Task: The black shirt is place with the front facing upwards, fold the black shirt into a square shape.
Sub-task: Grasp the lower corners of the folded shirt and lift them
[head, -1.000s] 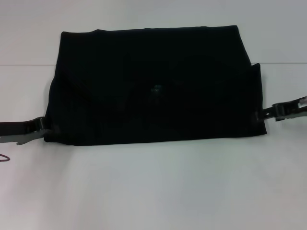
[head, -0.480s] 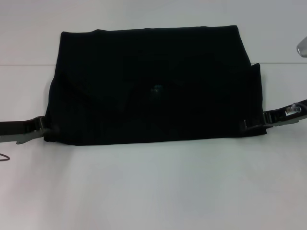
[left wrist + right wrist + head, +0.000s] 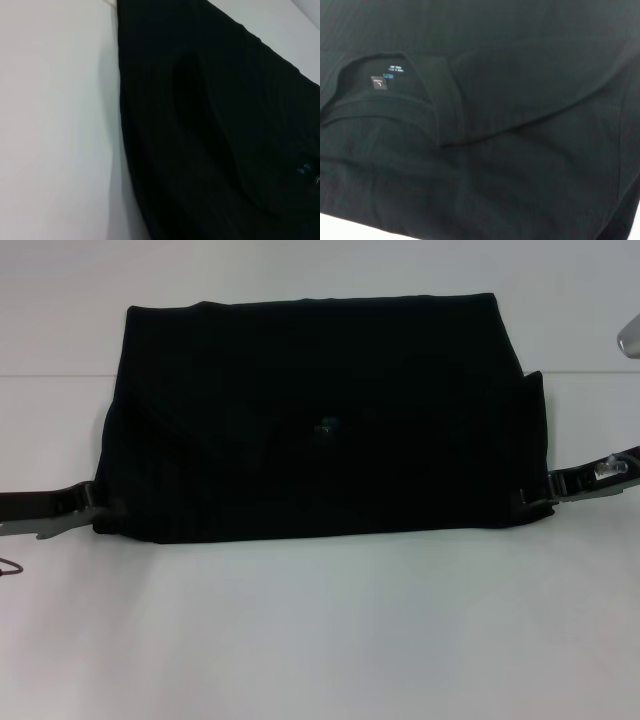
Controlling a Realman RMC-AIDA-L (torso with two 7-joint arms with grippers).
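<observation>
The black shirt (image 3: 320, 420) is spread flat on the white bench (image 3: 320, 640), filling the upper middle of the head view as a wide folded block. A small blue neck label (image 3: 325, 425) is seen near its middle. The left gripper (image 3: 100, 506) is placed at the shirt's lower left corner, and the right gripper (image 3: 533, 497) at its lower right corner. Both are right at the cloth's edge. How far the fingers are open cannot be told, nor whether cloth is held.

Right gripper (image 3: 528, 502) farther right, at shirt's edge.
</observation>
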